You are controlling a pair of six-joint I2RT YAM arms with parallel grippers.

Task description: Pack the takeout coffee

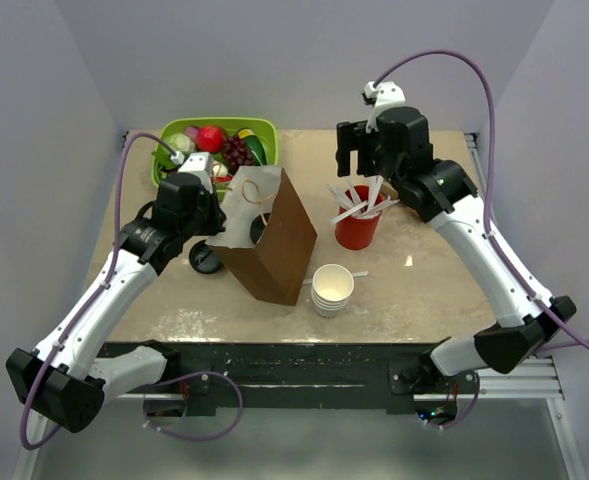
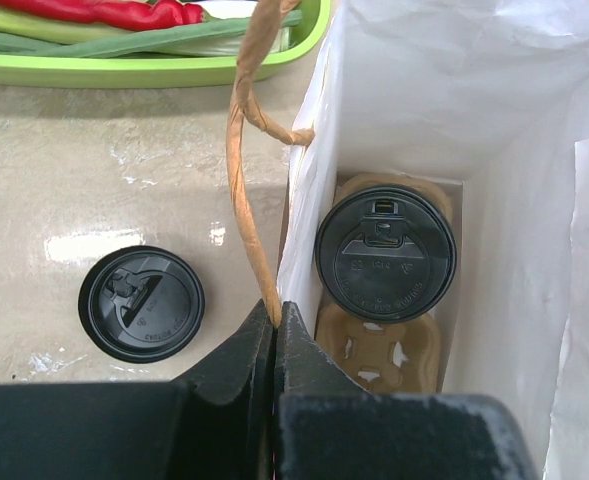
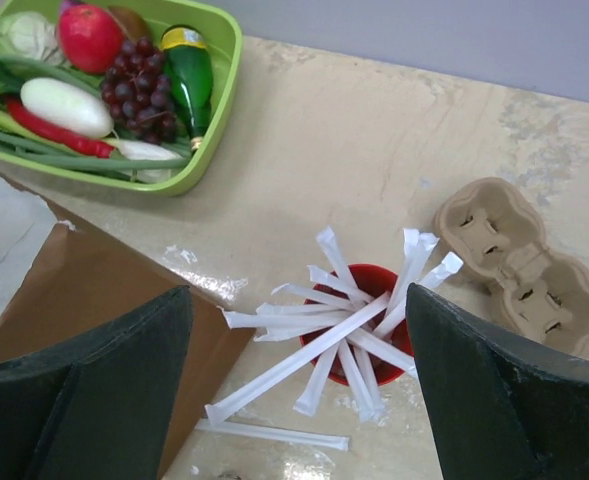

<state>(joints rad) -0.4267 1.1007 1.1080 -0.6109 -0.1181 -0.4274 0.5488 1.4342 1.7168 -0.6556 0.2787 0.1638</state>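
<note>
Nearest on the table (image 1: pixel 424 290) stands a stack of lidless cups (image 1: pixel 332 290). Just behind it is the open brown bag (image 1: pixel 279 250). The left gripper (image 2: pixel 275 325) is pinched together on the bag's rim, beside its twisted paper handle (image 2: pixel 239 170). A loose lid (image 2: pixel 141 303) lies flat just outside that wall.

The coffee (image 2: pixel 385 253) sits inside, at the bottom of the bag, in a pulp carrier (image 2: pixel 379 355). It is upright, its long axis vertical, with the sip hole on the far side. The lid's embossed writing is too small to read.

Farther right, the right gripper (image 3: pixel 297 300) hangs with its fingers wide apart above a red cup (image 1: pixel 357 232) of wrapped straws (image 3: pixel 314 335). A second carrier (image 3: pixel 524 265) lies beyond, and a green tray (image 3: pixel 199 160) of produce is at the far left.
</note>
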